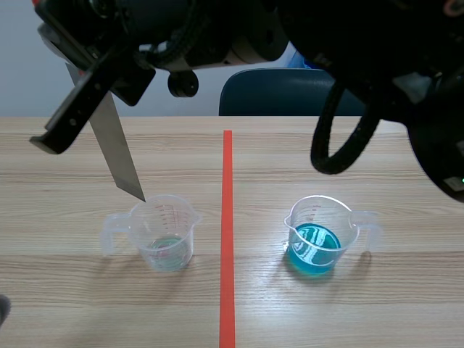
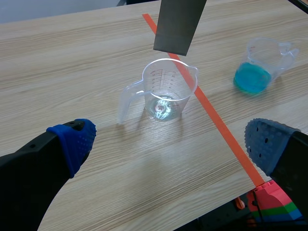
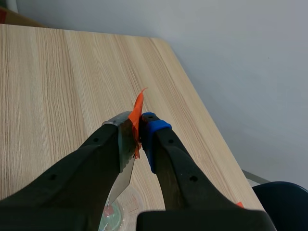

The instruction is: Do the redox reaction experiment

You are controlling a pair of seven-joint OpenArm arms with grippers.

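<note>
A grey metal strip [image 1: 116,148] hangs slanted from my right gripper [image 1: 80,109], which has come across from the right and is raised at the scene's upper left. Its fingers are shut on the strip [image 3: 126,144]. The strip's lower end [image 2: 178,24] is at the rim of a clear measuring cup [image 1: 165,232] that holds a little pale liquid [image 2: 162,108]. A second clear cup [image 1: 319,235] with blue liquid [image 2: 252,77] stands right of the tape line. My left gripper [image 2: 171,144] is open, low on the near side of the clear cup, with nothing between its fingers.
An orange-red tape line [image 1: 227,239] runs down the table between the two cups. A dark blue chair back [image 1: 290,90] stands behind the far table edge. Coloured blocks [image 2: 274,202] sit below the near table edge by my left gripper.
</note>
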